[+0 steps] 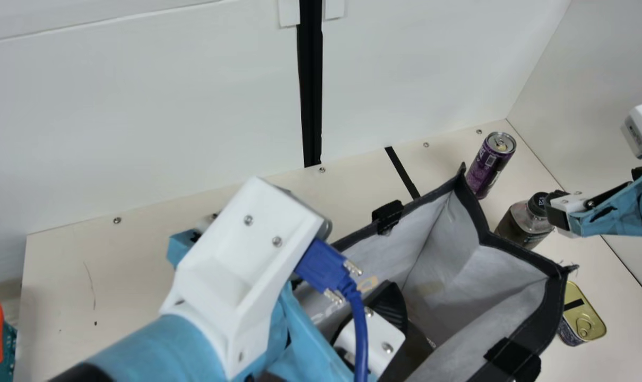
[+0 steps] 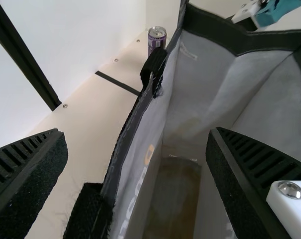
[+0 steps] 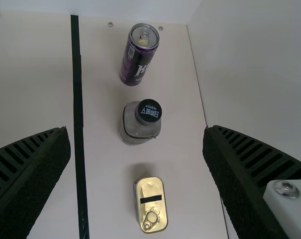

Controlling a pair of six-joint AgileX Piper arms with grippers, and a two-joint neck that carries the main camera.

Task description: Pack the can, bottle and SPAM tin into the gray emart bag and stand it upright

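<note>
Bag stands open, three groceries wait outside

The gray emart bag [image 1: 443, 265] stands on the desk [image 1: 114, 270] with its mouth spread. The left tool [image 2: 136, 132] is open astride one long wall: one finger is down inside the bag, the other is outside, and the rim runs between them. Whether either finger touches the cloth cannot be told.

The right tool [image 3: 137, 132] is also open, its fingers wide apart and holding nothing, above the side of the desk where the goods are. The purple can [image 1: 491, 164] stands farthest back, the bottle [image 3: 132, 130] stands with its dark cap up between the other two, and the SPAM tin [image 3: 151, 206] sits nearest, with its ring-pull lid upward. All three are outside the bag, in a loose row beside it.

The step in hand looks like the start of packing, with the left tool placed to steady the bag. The next move calls for the left tool to close on the wall without folding the mouth in, and for the right tool to line up over one item, probably the bottle, come down around it, grip, and lift it high enough to clear the rim before letting it down inside
</note>
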